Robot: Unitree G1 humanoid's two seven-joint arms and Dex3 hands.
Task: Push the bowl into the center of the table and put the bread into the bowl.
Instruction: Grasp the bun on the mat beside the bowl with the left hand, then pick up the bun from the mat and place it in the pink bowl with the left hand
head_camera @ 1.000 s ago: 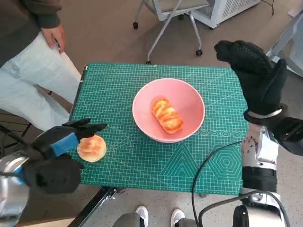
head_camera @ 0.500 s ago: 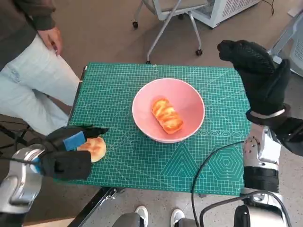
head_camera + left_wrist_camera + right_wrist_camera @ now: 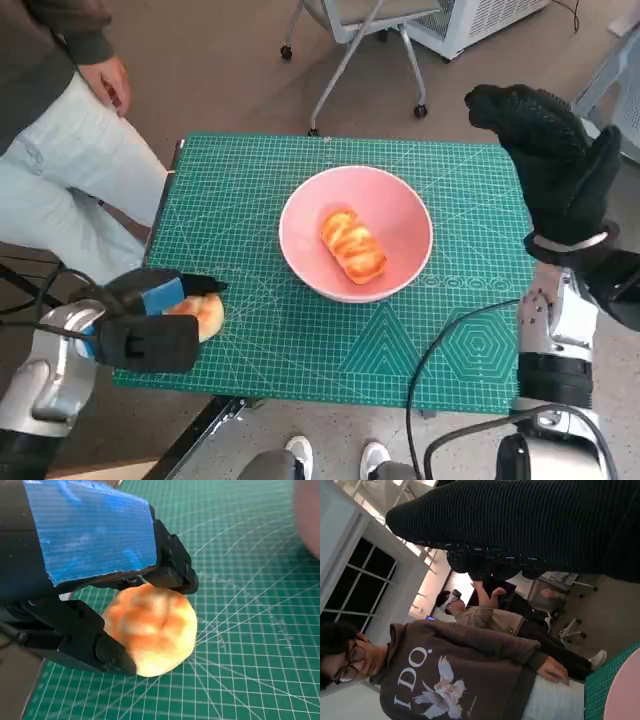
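While round bun (image 3: 152, 635) between left hand (image 3: 95, 580) fingers, right hand (image 3: 550, 165) open

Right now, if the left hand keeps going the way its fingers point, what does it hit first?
The round bread roll: the left hand already has fingers around it. Beyond it lies the pink bowl, though depth is unclear.
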